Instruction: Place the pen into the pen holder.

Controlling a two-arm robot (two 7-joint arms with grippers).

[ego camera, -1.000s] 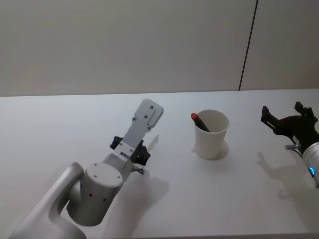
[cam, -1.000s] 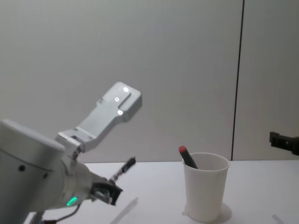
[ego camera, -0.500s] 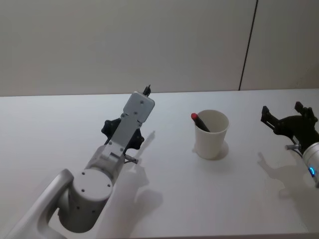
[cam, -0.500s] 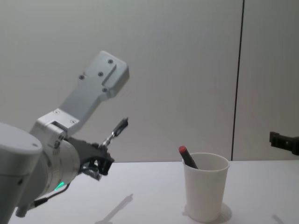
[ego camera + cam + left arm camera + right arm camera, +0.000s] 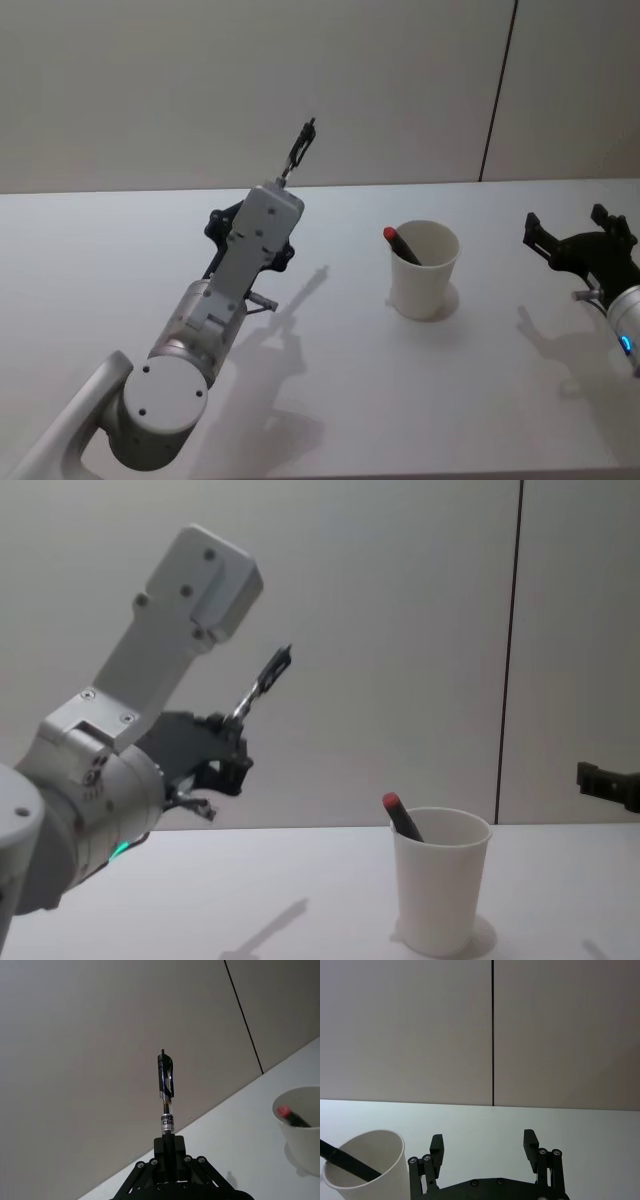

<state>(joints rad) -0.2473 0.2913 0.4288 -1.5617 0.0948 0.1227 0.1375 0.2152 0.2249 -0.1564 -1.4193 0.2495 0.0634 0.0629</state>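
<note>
My left gripper point(image 5: 169, 1143) is shut on the lower end of a black pen point(image 5: 165, 1079), which points up and away, well above the table. In the head view this pen point(image 5: 300, 148) rises over the left wrist, to the left of the pen holder. The pen holder point(image 5: 424, 270) is a white paper cup standing upright mid-table, with a second, red-ended pen point(image 5: 391, 235) leaning inside it. From the chest view the held pen point(image 5: 268, 680) is tilted, higher than the cup point(image 5: 440, 880) and left of it. My right gripper point(image 5: 483, 1142) hangs open and empty to the cup's right.
The white table point(image 5: 120, 250) runs back to a plain grey wall with a dark vertical seam point(image 5: 497, 90). Open tabletop lies between the left arm and the cup, and between the cup and the right gripper point(image 5: 580, 245).
The left arm has risen and swung the pen from low near the table to pointing upward. The cup and the right arm have not moved.
</note>
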